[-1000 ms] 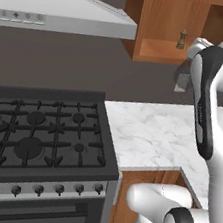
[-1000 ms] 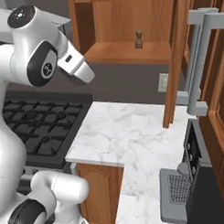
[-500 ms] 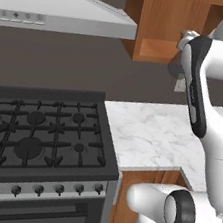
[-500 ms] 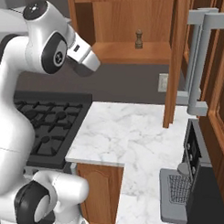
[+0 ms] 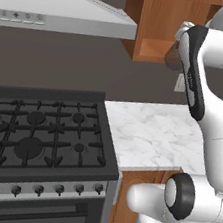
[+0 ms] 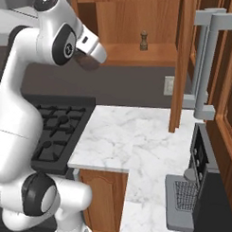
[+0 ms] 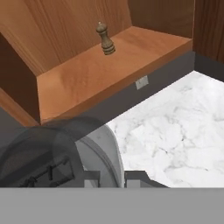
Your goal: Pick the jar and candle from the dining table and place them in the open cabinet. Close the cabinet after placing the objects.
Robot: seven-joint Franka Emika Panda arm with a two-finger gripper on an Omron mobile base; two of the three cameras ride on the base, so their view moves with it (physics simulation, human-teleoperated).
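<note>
Two-finger gripper (image 7: 109,177) was clamped on the small grey translucent cylindrical jar (image 7: 57,153), just below the open brown wooden wall cabinet's (image 7: 109,70) shelf lip. Best move: lift above the lip, push in, and set down away from the small dark pepper-mill figure (image 7: 105,39).

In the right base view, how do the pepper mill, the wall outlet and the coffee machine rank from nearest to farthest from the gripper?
From the gripper, shut on the jar:
1. Pepper mill, on the cabinet shelf to the right.
2. Wall outlet, lower on the back wall.
3. Coffee machine, on the counter at lower right.
</note>
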